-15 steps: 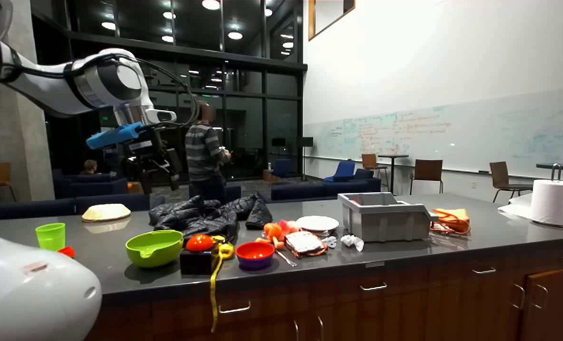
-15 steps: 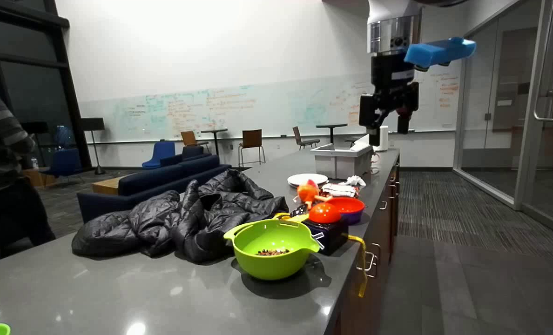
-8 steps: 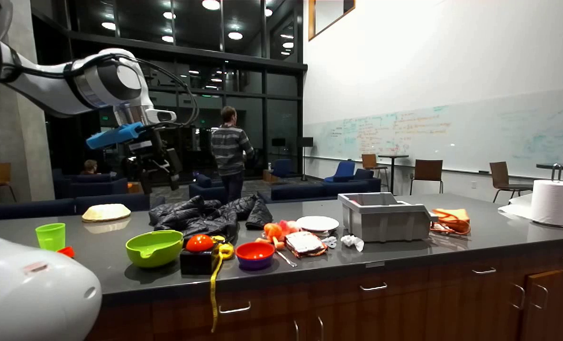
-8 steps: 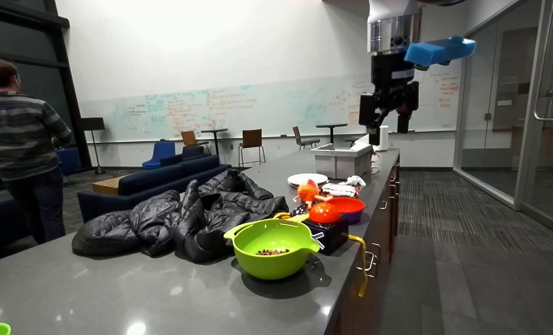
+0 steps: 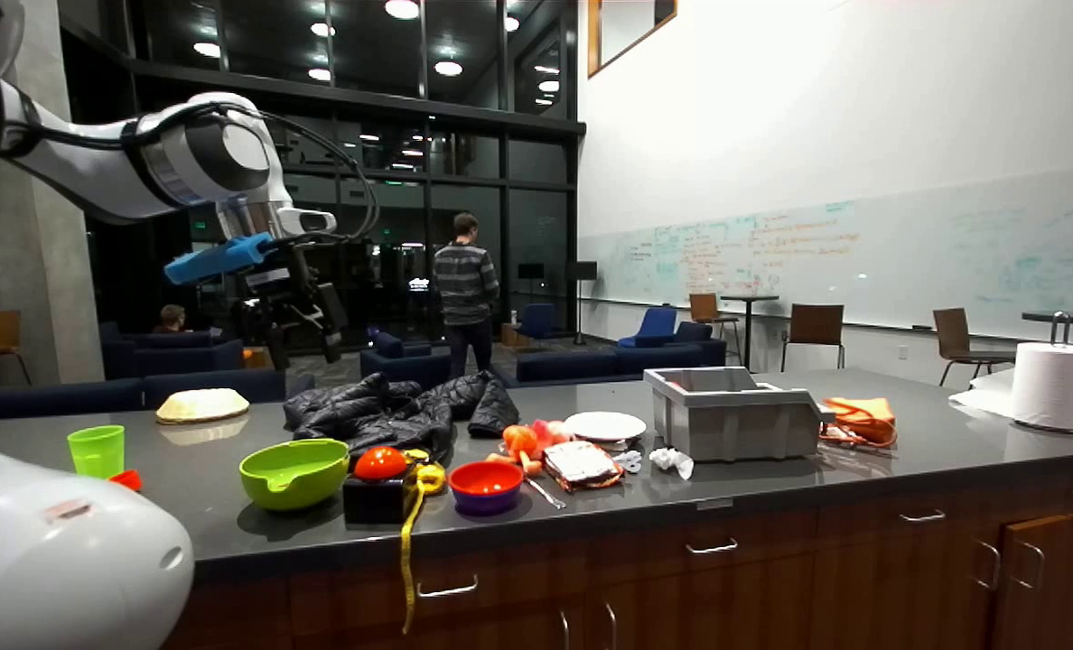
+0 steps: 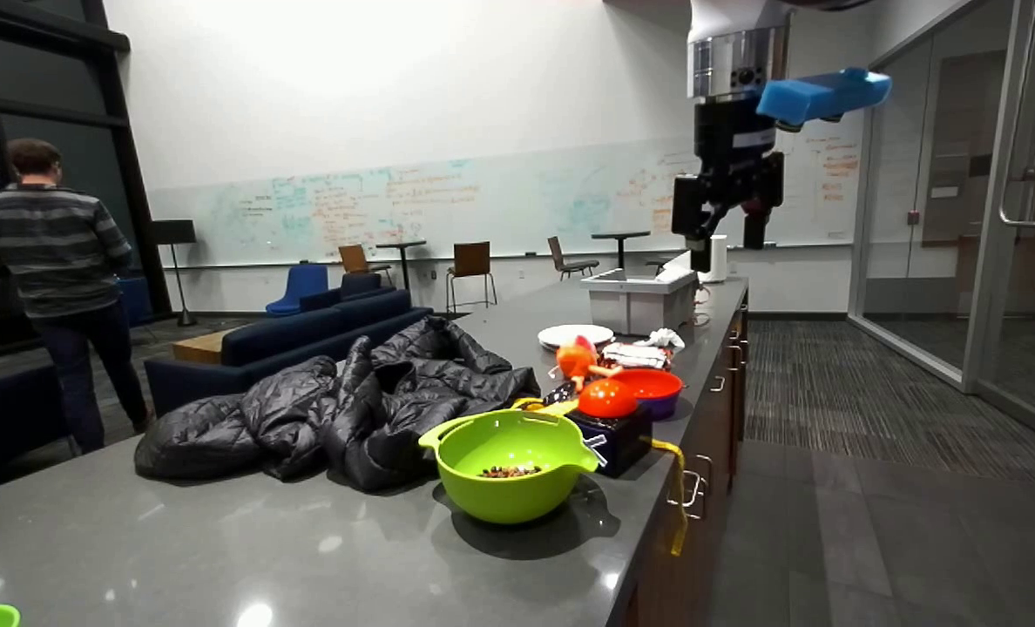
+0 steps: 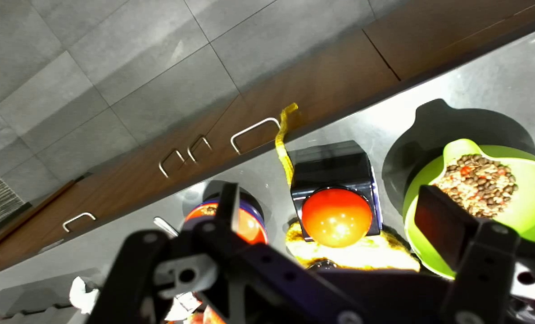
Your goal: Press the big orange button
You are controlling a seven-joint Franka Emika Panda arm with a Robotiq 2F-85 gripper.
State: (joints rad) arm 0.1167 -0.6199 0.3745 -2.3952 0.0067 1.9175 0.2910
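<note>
The jaws are standing wide apart, gripping nothing, and I am hanging the gripper (image 6: 727, 246) high above the counter (image 6: 247, 531), well apart from the big orange button (image 7: 337, 217). The button is sitting on a black box (image 7: 328, 166) close to the counter's edge, and in the wrist view its dome is showing between my 2 fingers (image 7: 445, 227). That is what I am worrying about most: coming down like this, I am likely passing a finger on each side of the dome and pressing nothing, so I am leaning towards bringing the jaws together beforehand.

I am also minding the green bowl (image 6: 504, 496), which is showing behind 1 finger in that view; should I be drifting that way on a descent, I am risking a knock on its rim and a spill of the mixed bits (image 7: 479, 186) inside. The red-and-purple bowl (image 5: 485, 501) is standing on the box's other side, so the slot is looking narrow. A slanted push would be threatening to slide or tip the box over the edge, and the yellow tape (image 5: 406, 555) hanging there is offering a snag. The dome is looking glossy, so I am expecting an off-centre press to skid.
</note>
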